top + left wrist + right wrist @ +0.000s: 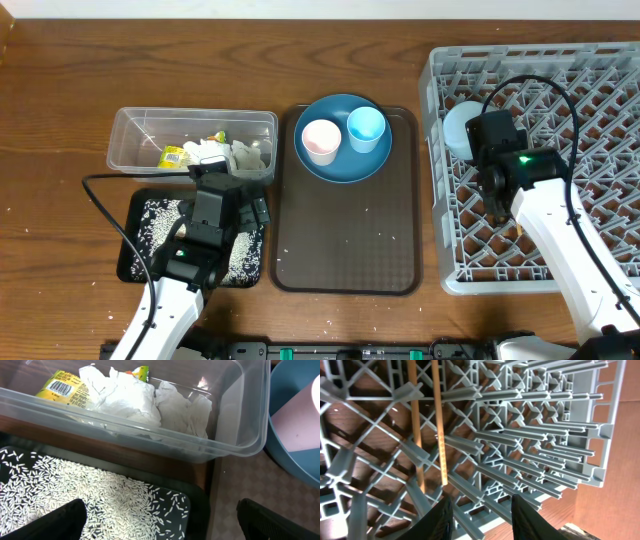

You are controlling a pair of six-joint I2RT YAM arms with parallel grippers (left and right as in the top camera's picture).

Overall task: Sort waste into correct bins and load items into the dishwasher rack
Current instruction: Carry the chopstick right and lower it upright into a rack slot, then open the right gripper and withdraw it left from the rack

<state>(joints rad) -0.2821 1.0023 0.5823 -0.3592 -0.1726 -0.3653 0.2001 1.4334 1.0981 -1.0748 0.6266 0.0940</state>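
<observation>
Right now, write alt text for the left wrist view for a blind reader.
A clear tub holding crumpled white tissue and a yellow-green wrapper lies beyond a black tray scattered with rice grains. The fingers of the left tool stand apart at the bottom corners; a blue plate with a cup shows at right.

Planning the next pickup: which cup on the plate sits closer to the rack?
The light blue cup; the pink-lined white cup stands beside it, farther from the rack.
</observation>
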